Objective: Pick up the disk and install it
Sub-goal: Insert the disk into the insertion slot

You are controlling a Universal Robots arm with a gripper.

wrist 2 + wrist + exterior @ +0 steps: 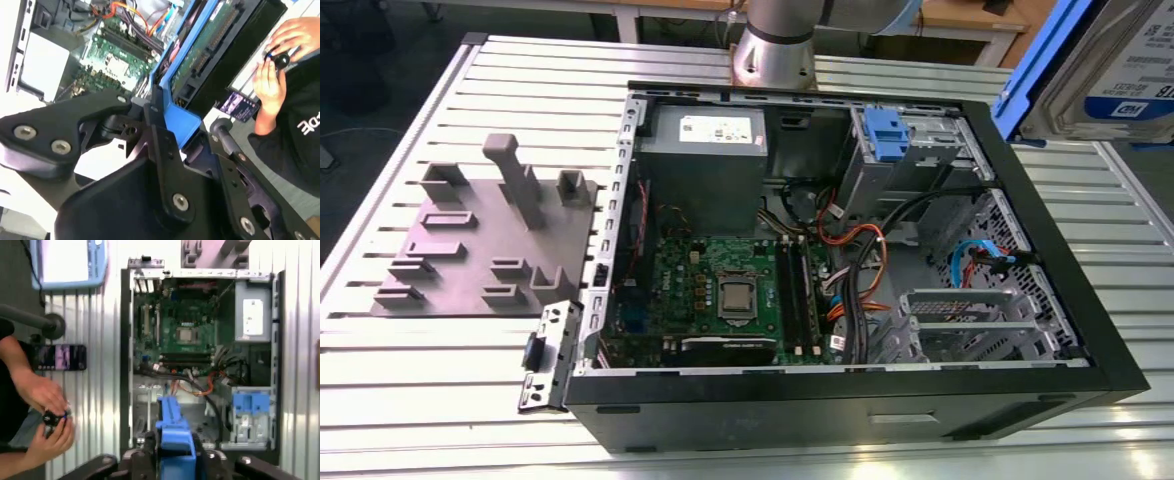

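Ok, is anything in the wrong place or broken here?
Nothing looks broken. The odd one is the disk: the gripper holds it in the air by its blue frame, outside the open computer.

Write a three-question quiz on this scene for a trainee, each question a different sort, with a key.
1. True or false: the disk lies inside the computer case.
2. The gripper is shut on: A) the blue bracket of the disk; B) an orange cable; C) a memory stick.
3. In the exterior view, on which side of the case stands the grey fixture?
Key: 1 false; 2 A; 3 the exterior view's left.
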